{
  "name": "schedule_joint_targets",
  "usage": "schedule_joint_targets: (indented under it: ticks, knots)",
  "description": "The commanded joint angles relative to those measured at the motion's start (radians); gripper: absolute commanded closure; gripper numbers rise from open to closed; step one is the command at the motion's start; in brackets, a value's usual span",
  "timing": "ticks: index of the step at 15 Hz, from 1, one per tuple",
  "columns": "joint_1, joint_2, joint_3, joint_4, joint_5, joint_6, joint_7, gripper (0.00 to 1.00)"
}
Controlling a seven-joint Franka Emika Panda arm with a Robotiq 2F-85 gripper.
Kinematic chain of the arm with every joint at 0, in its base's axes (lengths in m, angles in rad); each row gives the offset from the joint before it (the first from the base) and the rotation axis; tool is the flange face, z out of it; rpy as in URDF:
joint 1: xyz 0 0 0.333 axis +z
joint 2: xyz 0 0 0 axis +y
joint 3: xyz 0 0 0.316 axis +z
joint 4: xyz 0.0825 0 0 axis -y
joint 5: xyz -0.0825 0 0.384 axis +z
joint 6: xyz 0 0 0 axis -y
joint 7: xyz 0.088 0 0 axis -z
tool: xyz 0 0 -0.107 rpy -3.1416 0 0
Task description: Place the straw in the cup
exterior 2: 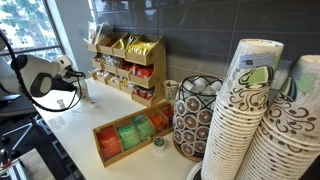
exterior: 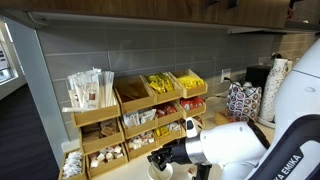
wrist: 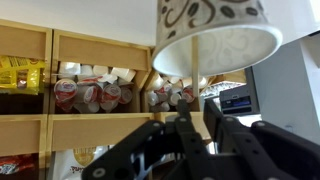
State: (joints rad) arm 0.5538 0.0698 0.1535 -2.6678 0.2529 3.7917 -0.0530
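In the wrist view a thin pale straw point(wrist: 196, 75) runs from between my gripper's point(wrist: 190, 128) dark fingers into the pale inside of the cup point(wrist: 215, 35). The cup has a round rim, and brown swirls show on its outer wall. The fingers are opening around the straw. In an exterior view my gripper point(exterior: 165, 157) hangs just above the small white cup point(exterior: 157, 172) on the counter in front of the shelf. In an exterior view the gripper point(exterior 2: 72, 84) is at the far left, and the cup there is too small to make out.
A wooden shelf rack point(exterior: 130, 115) of sachets and creamer pods stands right behind the cup. Tall stacks of dark-patterned cups point(exterior 2: 255, 120) fill one end of the counter. A wire holder point(exterior 2: 192, 118) and a wooden tea box point(exterior 2: 128, 136) are also on the counter.
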Motion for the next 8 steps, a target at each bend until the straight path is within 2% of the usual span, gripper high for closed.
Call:
schedule_joint_targets:
  ticks: [1, 4, 6, 7, 8]
  knots:
    - [-0.083, -0.026, 0.074, -0.008, -0.007, -0.028, -0.005, 0.43]
    - [-0.114, -0.101, 0.106, -0.029, -0.002, -0.079, -0.008, 0.21]
    - [-0.133, -0.171, 0.125, -0.04, -0.027, -0.152, 0.017, 0.06]
    - [-0.101, -0.205, 0.095, -0.042, -0.019, -0.202, 0.008, 0.01]
    - [-0.102, -0.24, 0.093, -0.041, -0.028, -0.254, 0.02, 0.0]
